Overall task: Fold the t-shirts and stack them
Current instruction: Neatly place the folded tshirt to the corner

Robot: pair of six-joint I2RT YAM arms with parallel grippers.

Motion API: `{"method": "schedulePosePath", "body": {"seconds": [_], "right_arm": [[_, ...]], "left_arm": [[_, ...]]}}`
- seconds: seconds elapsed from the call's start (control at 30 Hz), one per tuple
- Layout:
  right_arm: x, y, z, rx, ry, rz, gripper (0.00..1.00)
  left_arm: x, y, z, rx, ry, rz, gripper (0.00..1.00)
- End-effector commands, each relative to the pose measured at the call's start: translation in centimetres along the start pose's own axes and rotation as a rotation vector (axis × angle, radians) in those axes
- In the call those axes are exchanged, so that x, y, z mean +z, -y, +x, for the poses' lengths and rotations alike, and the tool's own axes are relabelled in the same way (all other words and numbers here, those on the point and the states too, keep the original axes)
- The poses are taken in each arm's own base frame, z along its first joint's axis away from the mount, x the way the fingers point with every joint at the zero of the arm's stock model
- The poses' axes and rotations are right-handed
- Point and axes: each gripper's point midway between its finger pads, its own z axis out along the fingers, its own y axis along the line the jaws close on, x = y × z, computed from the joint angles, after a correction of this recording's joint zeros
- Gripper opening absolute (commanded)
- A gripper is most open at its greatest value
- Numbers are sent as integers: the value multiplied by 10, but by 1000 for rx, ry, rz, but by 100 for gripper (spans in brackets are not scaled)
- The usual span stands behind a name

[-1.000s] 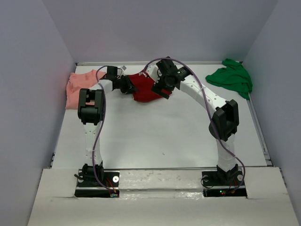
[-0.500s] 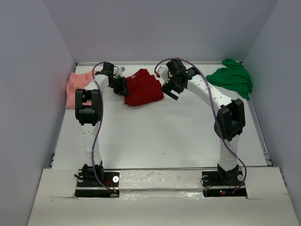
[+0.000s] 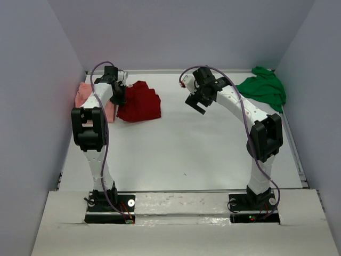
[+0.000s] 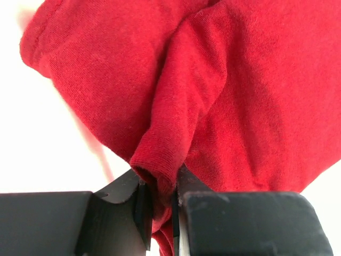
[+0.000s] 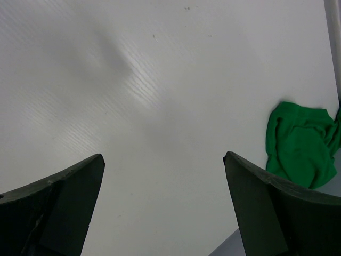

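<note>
Across the white tabletop (image 3: 181, 149), your right end effector (image 3: 196, 101) hangs above bare surface with its jaws spread wide, holding nothing. Your left end effector (image 4: 160, 205) is pinched tight on a fold of the dark red shirt (image 3: 139, 102), which is bunched at the far left. Just left of it lies the salmon-pink shirt (image 3: 84, 97). The green shirt (image 3: 262, 88) sits crumpled in the far right corner.

**Top view.** From above and behind, arm bases (image 3: 109, 202) at 6 o'clock, we overlook the whole counter (image 3: 176, 149).
**Left wrist view.** Pressed close against the dark red shirt (image 4: 240, 96).
**Right wrist view.** Higher, facing the counter and sharing the green shirt (image 5: 301, 141) at 3 o'clock.
</note>
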Motion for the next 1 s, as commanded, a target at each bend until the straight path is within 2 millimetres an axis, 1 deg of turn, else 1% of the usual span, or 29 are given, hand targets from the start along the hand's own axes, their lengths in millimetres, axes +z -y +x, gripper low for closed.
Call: {"method": "schedulePosePath", "body": {"seconds": [0.0,0.03,0.1,0.27,0.3,0.33,0.5,0.63,0.67,0.7,0.73,0.8,0.97], "right_arm": [[-18,15,-13,37,76,44,100],[-18,14,-13,37,75,43,100],[-18,15,-12,37,74,44,100],[-17,13,-11,41,70,42,100],[-17,13,-10,39,68,42,100],[-17,16,-7,48,64,47,100],[-16,15,-7,48,68,43,100],[-14,15,-7,47,65,43,100],[-13,15,-7,45,62,41,100],[-11,14,-6,44,58,39,100],[-11,14,-6,46,58,39,100],[-10,13,-5,45,55,38,100],[-10,13,-3,41,48,41,100]], "left_arm": [[-46,-42,-23,56,91,-214,0],[-54,-45,-28,63,108,-232,0],[-62,-51,-33,73,112,-267,0],[-70,-58,-31,83,105,-310,0],[-70,-59,-27,88,94,-317,0],[-76,-59,-27,95,102,-322,0],[-91,-65,-11,128,89,-369,0],[-100,-66,-3,150,75,-383,0],[-102,-73,0,144,68,-394,0],[-103,-80,1,144,61,-403,0],[-103,-81,2,149,56,-404,0],[-99,-88,3,164,34,-408,0],[-88,-101,-5,215,13,-409,0]]}}
